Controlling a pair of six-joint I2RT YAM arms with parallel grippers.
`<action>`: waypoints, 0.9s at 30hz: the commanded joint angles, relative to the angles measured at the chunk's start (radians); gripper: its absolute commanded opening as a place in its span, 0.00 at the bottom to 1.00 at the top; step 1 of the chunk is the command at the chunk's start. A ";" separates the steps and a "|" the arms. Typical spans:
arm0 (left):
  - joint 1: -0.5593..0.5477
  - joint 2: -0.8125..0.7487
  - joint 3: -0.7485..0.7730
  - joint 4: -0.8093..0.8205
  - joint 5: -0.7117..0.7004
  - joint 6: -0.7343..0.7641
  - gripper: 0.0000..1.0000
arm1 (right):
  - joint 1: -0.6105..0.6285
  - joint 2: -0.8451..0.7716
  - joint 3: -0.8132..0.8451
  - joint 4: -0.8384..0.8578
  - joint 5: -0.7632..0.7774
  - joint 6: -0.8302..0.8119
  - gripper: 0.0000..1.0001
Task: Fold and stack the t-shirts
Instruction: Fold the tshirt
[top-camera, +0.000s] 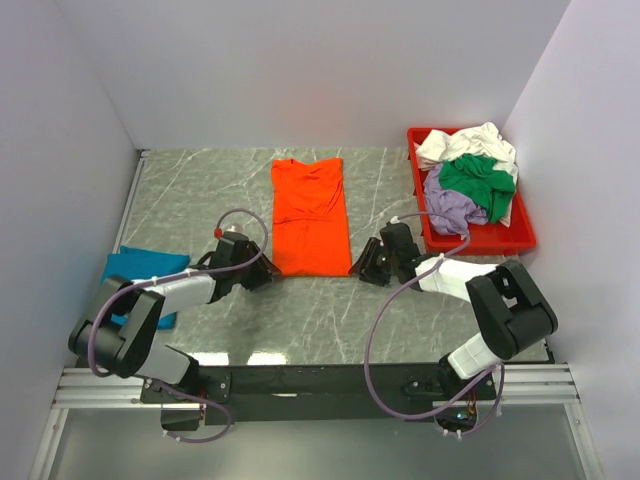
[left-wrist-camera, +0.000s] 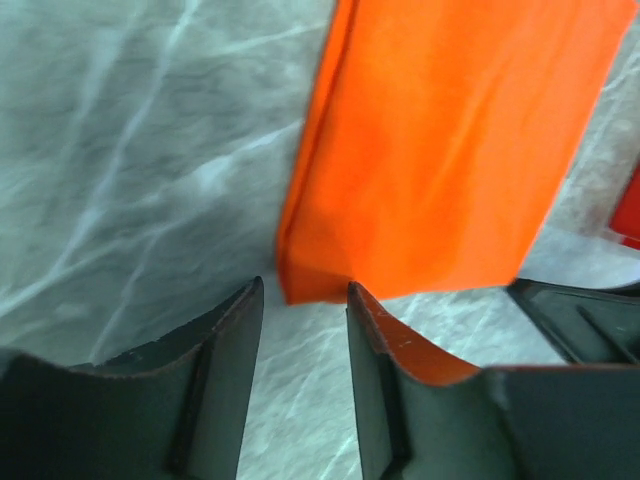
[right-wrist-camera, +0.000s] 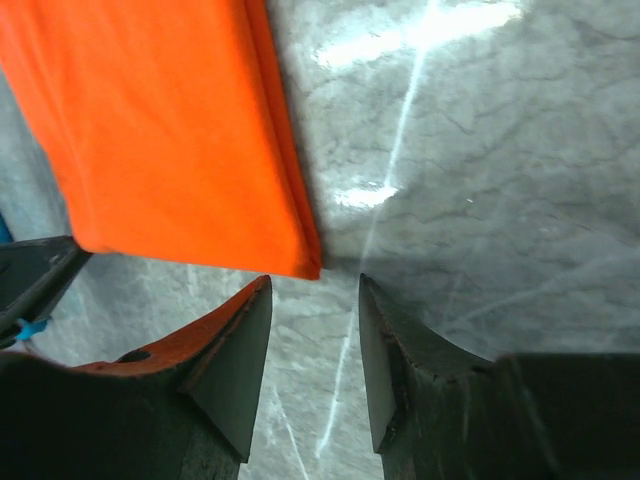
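A bright orange t-shirt (top-camera: 310, 215) lies flat in a long folded strip at the middle of the table. My left gripper (top-camera: 258, 275) sits at its near left corner (left-wrist-camera: 300, 285), open, with the corner between the fingertips. My right gripper (top-camera: 366, 268) sits at the near right corner (right-wrist-camera: 305, 262), also open, with that corner between the fingertips. A folded teal-blue t-shirt (top-camera: 140, 272) lies at the left edge. White (top-camera: 468, 143), green (top-camera: 478, 180) and lavender (top-camera: 450, 205) t-shirts are heaped in the red tray (top-camera: 520, 238).
White walls close the table on the left, back and right. The red tray stands at the back right corner. A metal rail (top-camera: 300, 385) with the arm bases runs along the near edge. Purple cables loop from both arms.
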 joint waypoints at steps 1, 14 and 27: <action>-0.004 0.051 -0.019 0.065 0.025 -0.025 0.44 | -0.005 0.029 -0.019 0.070 -0.020 0.043 0.47; -0.004 0.104 -0.022 0.065 -0.056 -0.039 0.31 | -0.002 0.115 -0.048 0.191 -0.065 0.103 0.39; -0.015 -0.022 -0.025 -0.021 -0.050 -0.007 0.01 | -0.005 0.011 -0.089 0.170 -0.066 0.085 0.00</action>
